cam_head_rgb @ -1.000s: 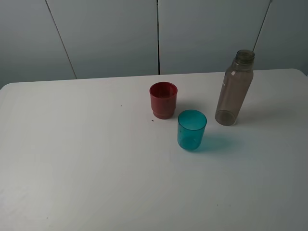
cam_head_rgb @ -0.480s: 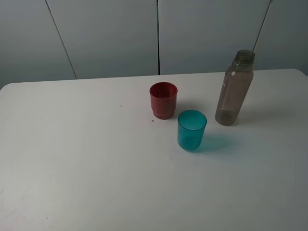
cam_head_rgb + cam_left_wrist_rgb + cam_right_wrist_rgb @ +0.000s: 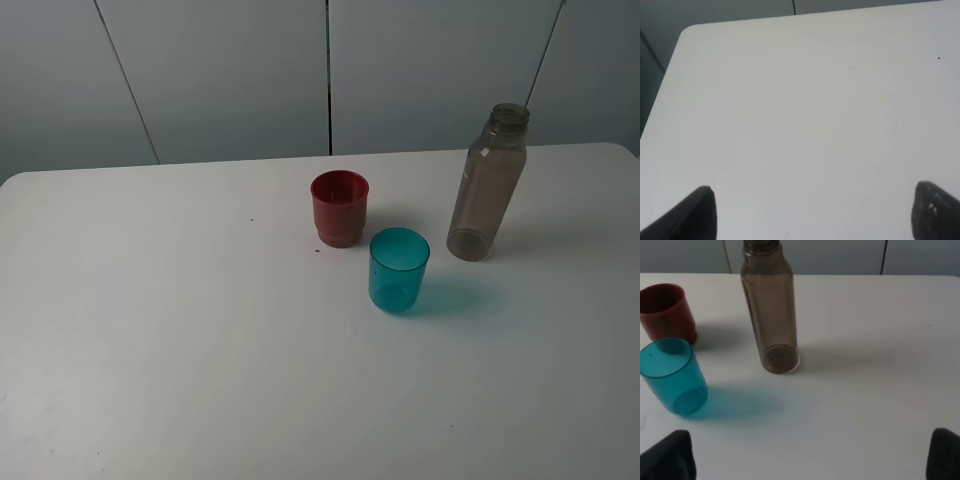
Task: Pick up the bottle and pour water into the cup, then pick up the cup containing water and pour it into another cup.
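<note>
A: Status of the right gripper [image 3: 810, 452]?
B: Fingertips visible at both lower corners of the right wrist view, spread wide apart. Nothing between them. Suspended above the white table [image 3: 180, 350], clear of all objects.

A: Status of the left gripper [image 3: 812, 210]?
B: Two dark fingertips [image 3: 700, 210] visible at opposite lower corners of the left wrist view. Set far apart, nothing between them. Only bare tabletop and a rounded table corner ahead.

A: Nearest task object, from the high camera?
B: Translucent teal tumbler [image 3: 398, 269], upright, mouth up. Positioned near the table's middle, slightly right of centre. Teal-tinted shadow cast to its right. No water level discernible inside.

A: Next object back?
B: Opaque red cup [image 3: 339, 207] with stepped, narrower base. Upright, just behind and to the left of the tumbler. Close together; the tumbler overlaps the cup in the right wrist view, contact not confirmed. Contents not determinable.

A: Farthest object?
B: Smoky-grey translucent bottle [image 3: 487, 183], upright, uncapped, threaded neck exposed. Located right of both cups, about level with the red cup and clearly apart from it. Tallest item on the table. Liquid level not determinable.

A: Relation of the right gripper to the bottle?
B: Bottle [image 3: 770, 307] ahead of the open fingers, well apart. Tumbler [image 3: 672, 375] and red cup [image 3: 665, 312] off to one side of it.

A: Background?
B: Grey panelled wall [image 3: 220, 80] behind the table's far edge.
</note>
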### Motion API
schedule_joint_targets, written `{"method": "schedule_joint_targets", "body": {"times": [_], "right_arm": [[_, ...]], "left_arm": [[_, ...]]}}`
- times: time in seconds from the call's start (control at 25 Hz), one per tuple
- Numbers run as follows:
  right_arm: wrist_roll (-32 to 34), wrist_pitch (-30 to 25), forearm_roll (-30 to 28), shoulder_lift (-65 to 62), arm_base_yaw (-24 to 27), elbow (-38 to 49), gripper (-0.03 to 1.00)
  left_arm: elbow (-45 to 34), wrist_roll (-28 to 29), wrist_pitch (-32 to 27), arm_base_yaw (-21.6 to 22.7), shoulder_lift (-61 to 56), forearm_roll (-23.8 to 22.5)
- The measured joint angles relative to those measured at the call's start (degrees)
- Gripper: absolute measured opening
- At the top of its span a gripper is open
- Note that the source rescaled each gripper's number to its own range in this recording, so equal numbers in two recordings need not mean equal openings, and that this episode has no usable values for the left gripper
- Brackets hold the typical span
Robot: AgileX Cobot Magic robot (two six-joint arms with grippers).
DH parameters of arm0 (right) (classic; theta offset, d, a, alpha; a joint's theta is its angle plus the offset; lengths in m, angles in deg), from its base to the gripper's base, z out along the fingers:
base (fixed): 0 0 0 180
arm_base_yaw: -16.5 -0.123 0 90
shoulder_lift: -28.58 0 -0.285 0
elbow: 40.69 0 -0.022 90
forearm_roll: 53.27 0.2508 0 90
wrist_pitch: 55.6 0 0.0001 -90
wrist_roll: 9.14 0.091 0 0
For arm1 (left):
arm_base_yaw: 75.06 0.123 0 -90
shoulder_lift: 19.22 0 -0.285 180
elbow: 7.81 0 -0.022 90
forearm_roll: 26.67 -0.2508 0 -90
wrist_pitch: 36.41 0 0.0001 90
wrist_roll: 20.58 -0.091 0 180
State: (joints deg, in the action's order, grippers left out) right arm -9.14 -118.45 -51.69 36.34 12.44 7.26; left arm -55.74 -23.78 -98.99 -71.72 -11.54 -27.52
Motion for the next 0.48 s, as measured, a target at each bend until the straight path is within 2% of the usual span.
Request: {"method": "schedule_joint_targets", "body": {"times": [0.48], "right_arm": [[-0.42,0.00,0.71,0.00,-0.47,0.00,1.00]], "left_arm": [[0.00,0.00,0.00,0.00,0.00,0.00]]}}
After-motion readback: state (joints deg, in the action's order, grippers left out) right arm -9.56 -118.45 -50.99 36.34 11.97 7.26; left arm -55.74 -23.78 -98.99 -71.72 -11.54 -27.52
